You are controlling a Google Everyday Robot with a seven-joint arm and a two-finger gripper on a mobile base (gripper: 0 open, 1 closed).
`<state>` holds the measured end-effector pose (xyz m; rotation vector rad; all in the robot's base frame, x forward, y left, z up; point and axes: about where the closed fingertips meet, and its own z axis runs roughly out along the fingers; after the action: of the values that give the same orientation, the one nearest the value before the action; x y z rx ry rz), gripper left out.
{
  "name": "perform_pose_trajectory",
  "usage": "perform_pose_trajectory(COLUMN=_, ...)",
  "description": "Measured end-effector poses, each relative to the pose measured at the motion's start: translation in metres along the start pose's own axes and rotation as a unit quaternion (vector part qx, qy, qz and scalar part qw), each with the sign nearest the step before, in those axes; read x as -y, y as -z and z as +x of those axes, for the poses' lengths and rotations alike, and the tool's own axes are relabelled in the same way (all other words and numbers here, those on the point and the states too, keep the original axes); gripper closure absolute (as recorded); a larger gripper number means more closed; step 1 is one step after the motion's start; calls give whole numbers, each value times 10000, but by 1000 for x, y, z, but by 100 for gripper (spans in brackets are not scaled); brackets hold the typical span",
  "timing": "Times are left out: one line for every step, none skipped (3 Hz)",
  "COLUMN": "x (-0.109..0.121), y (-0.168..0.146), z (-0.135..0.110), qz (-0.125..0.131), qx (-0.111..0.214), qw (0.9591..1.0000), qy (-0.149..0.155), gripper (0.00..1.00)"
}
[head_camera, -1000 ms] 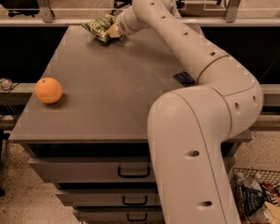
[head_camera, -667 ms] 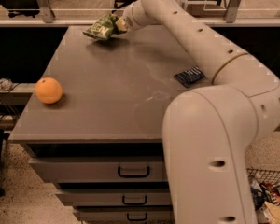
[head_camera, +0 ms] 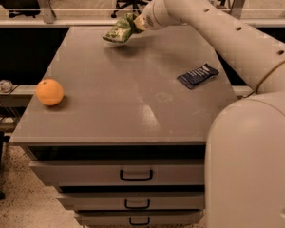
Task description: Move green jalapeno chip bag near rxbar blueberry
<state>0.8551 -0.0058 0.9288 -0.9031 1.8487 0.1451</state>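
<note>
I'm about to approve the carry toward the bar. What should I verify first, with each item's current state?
1. Grip: the end effector, over the table's far edge, holds the green jalapeno chip bag: ok.
2. Bag lifted off the table, shadow beneath it: ok.
3. Target visible: the rxbar blueberry lies flat near the right edge: ok.
4. Nothing lies between bag and bar: ok.
5. The orange sits at the front left, away from that path: ok.
6. Grip firm enough for the carry: cannot tell.
</note>
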Motion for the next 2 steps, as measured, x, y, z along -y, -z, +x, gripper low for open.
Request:
perform_pose_trajectory(x=9, y=34, z=33, qz=203, qx=-292, qw=9994, qy=-23, gripper=100)
perform_pose_trajectory(x=10, y=67, z=63, qz=310, qx=-566, qw=9979, qy=-42, gripper=100)
